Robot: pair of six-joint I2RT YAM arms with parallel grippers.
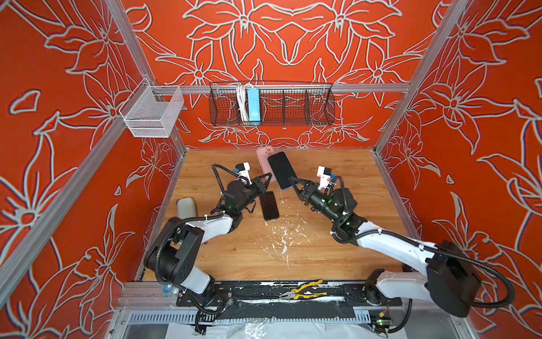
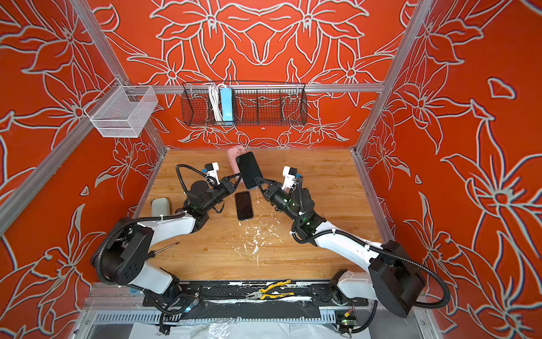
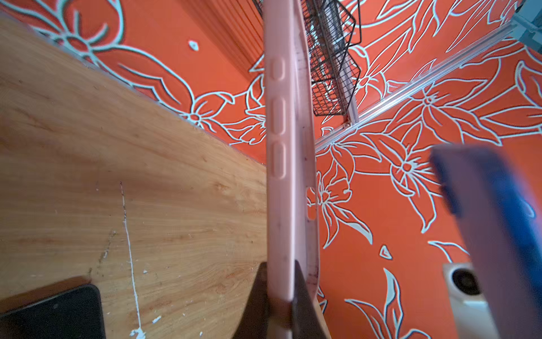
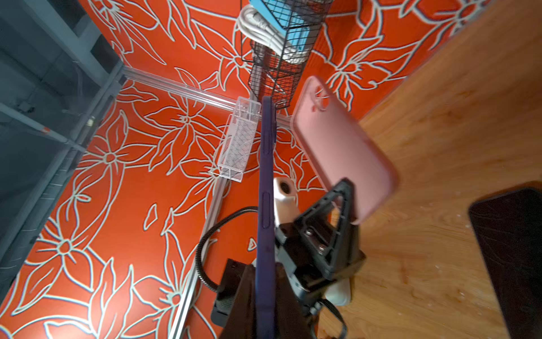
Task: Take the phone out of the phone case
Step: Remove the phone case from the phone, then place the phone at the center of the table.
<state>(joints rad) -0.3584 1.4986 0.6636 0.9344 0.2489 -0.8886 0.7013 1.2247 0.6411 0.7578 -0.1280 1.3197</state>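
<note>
Pliers (image 1: pixel 305 290) lie at the lower edge in both top views. Above centre, the left gripper (image 1: pixel 267 178) clamps the pink case (image 1: pixel 262 160) by its end and the right gripper (image 1: pixel 293 179) pinches the phone (image 1: pixel 281 170), already free and just beside it. Extraction looks done; next, each wants setting down on the table (image 1: pixel 316 261), apart

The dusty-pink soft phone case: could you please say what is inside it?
Nothing visible: wallpaper shows through the pink case's camera cutout. The dark purple-edged phone, held apart by the right pincer, hides part of it in both top views.
</note>
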